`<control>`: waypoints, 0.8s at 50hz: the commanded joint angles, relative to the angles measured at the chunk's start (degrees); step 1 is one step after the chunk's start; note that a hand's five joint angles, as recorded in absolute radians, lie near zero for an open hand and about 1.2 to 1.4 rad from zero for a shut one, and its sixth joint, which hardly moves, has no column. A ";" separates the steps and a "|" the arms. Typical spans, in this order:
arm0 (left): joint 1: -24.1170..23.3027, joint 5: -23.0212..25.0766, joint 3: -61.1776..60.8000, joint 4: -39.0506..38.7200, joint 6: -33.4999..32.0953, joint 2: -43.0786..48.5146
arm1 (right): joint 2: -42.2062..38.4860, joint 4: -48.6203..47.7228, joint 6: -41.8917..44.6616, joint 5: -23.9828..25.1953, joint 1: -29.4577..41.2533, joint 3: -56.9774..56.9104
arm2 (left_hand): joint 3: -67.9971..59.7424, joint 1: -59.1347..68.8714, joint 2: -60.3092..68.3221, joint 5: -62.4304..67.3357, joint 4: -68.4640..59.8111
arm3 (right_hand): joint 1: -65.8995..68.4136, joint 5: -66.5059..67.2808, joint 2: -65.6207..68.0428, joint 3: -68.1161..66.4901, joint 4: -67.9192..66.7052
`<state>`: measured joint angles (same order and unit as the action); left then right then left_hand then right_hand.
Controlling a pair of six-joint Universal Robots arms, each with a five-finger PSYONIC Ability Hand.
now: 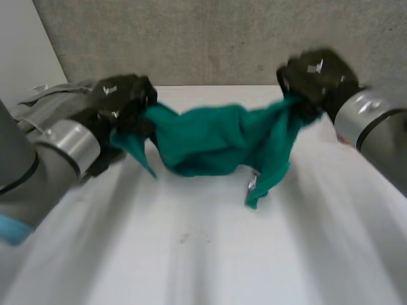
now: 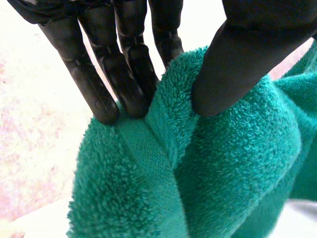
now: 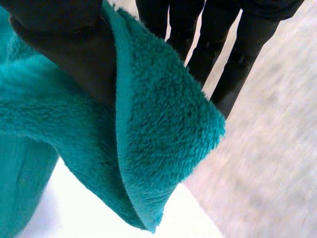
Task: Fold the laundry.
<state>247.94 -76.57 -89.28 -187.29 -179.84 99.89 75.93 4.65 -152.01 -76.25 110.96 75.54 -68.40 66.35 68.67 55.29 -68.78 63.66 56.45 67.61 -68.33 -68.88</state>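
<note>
Lying far left, a grey cloth pile (image 1: 51, 105) crowds the table (image 1: 203, 254) edge behind the left hand (image 1: 121, 101), which pinches one end of the green towel (image 1: 216, 140), strung over the table's middle; the right hand (image 1: 315, 79) pinches its other end, a corner dangling.

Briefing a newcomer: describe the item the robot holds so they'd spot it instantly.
Over the white table, the left hand and right hand each pinch one end of the teal towel slung between them. Its fluffy teal pile sets it apart from the grey clothes beside the left hand.
</note>
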 commanded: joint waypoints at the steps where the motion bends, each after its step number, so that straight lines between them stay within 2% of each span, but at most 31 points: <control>1: -0.61 -0.86 -2.84 5.96 -17.19 4.94 | -7.36 10.20 10.66 -9.25 0.21 -1.71 | -11.60 13.65 11.33 14.71 -11.22 | 16.34 13.55 12.39 -11.67 -11.12; 4: -1.22 -2.87 0.32 6.41 -19.76 10.40 | -10.18 10.12 12.09 -10.67 0.74 -3.64 | -11.60 13.65 11.33 14.71 -11.22 | 16.34 13.55 12.39 -11.67 -11.12; 8: -3.33 -8.32 10.15 6.50 -20.73 18.92 | -14.75 9.59 12.00 -11.02 0.83 -8.20 | -11.60 13.65 11.33 14.71 -11.22 | 16.34 13.55 12.39 -11.67 -11.12; 12: -4.74 -12.46 23.07 5.45 -21.26 25.00 | -20.55 2.77 9.47 -11.90 0.92 -18.55 | -11.60 13.65 11.33 14.71 -11.22 | 16.34 13.55 12.39 -11.67 -11.12; 14: -4.65 -12.99 31.07 1.42 -20.64 26.14 | -21.53 -2.34 8.14 -13.04 0.92 -22.17 | -11.60 13.65 11.33 14.71 -11.22 | 16.34 13.55 12.39 -11.67 -11.12; 15: -4.65 -13.25 33.27 -1.21 -20.90 26.32 | -21.88 -5.41 7.44 -14.00 0.92 -23.76 | -11.60 13.65 11.33 14.71 -11.22 | 16.34 13.55 12.39 -11.67 -11.12; 16: -4.57 -13.34 36.43 -8.72 -20.73 26.24 | -21.88 -13.97 5.78 -16.45 0.92 -26.12 | -11.60 13.65 11.33 14.71 -11.22 | 16.34 13.55 12.39 -11.67 -11.12; 17: -4.57 -13.34 36.46 -8.79 -20.73 26.24 | -21.71 -17.27 5.41 -17.43 0.92 -26.58 | -11.60 13.65 11.33 14.71 -11.22 | 16.34 13.55 12.39 -11.67 -11.12; 18: -4.39 -13.69 36.54 -19.49 -20.73 25.63 | -21.44 -21.48 5.24 -18.57 0.92 -26.85 | -11.60 13.65 11.33 14.71 -11.22 | 16.34 13.55 12.39 -11.67 -11.12; 19: -4.48 -13.95 36.46 -22.04 -20.99 25.45 | -20.92 -25.79 5.32 -19.71 0.92 -26.76 | -11.60 13.65 11.33 14.71 -11.22 | 16.34 13.55 12.39 -11.67 -11.12; 20: -4.74 -14.57 35.59 -30.15 -21.25 24.40 | -19.35 -32.88 5.50 -20.85 1.01 -26.06 | -11.60 13.65 11.33 14.71 -11.22 | 16.34 13.55 12.39 -11.67 -11.12; 23: -4.57 -15.88 30.51 -39.61 -21.34 21.07 | -16.79 -40.57 5.59 -20.43 0.92 -22.73 | -11.60 13.65 11.33 14.71 -11.22 | 16.34 13.55 12.39 -11.67 -11.12; 29: -4.92 -16.07 21.27 -37.45 -21.34 18.76 | -15.11 -37.88 5.50 -17.09 1.01 -16.05 | -11.60 13.65 11.33 14.71 -11.22 | 16.34 13.55 12.39 -11.67 -11.12; 33: -4.83 -15.80 11.69 -32.88 -21.26 18.76 | -15.55 -29.89 5.50 -15.51 0.75 -10.42 | -11.60 13.65 11.33 14.71 -11.22 | 16.34 13.55 12.39 -11.67 -11.12; 40: -7.02 -15.89 -1.31 -27.61 -21.61 19.47 | -19.15 -22.76 5.15 -11.55 0.57 -2.16 | -11.60 13.65 11.33 14.71 -11.22 | 16.34 13.55 12.39 -11.67 -11.12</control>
<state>242.78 -92.52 -80.27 -220.01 -201.18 118.52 59.74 -24.18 -146.74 -90.65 111.72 67.11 -68.45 66.34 68.74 55.29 -68.81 63.66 56.45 67.61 -68.34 -68.88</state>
